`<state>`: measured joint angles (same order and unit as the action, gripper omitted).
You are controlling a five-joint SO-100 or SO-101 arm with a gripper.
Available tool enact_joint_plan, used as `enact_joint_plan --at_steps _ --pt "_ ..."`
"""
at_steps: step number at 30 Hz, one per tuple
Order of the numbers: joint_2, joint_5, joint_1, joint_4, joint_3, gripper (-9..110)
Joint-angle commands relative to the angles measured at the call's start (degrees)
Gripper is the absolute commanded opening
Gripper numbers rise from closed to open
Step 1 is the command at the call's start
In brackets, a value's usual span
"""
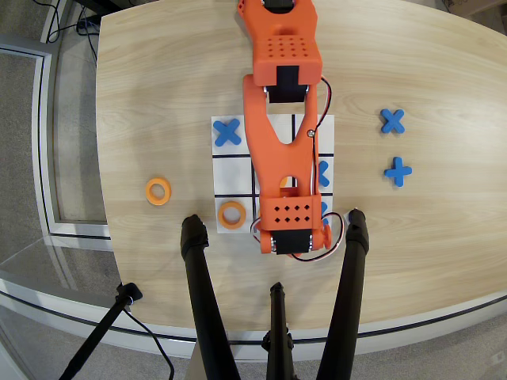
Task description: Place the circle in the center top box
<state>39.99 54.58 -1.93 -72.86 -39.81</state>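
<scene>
My orange arm reaches down the overhead view across the black-lined board (pixel 234 170). Its gripper (pixel 290 236) hangs over the board's edge row nearest the black tripod legs. The wrist housing hides the fingers, so I cannot tell whether they hold anything. The center bottom box lies under that housing and is almost fully covered. One orange circle (pixel 232 214) lies in the corner cell just left of it. Another circle (pixel 158 191) rests on the bare table left of the board.
A blue cross (pixel 227 132) fills the board's far-left corner cell, and another (pixel 323 172) peeks out right of the arm. A further pair of crosses (pixel 392 120) (pixel 398 171) lie on the table at right. Black tripod legs (pixel 202 301) rise at the near edge.
</scene>
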Motion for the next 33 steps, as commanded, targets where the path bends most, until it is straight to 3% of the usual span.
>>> enact_joint_plan --at_steps 1,16,33 --pt "1.67 0.35 0.26 -1.32 2.46 11" --pt "17.14 4.13 0.53 -17.23 1.05 13" --pt "64.34 12.39 1.23 8.61 -63.9 13"
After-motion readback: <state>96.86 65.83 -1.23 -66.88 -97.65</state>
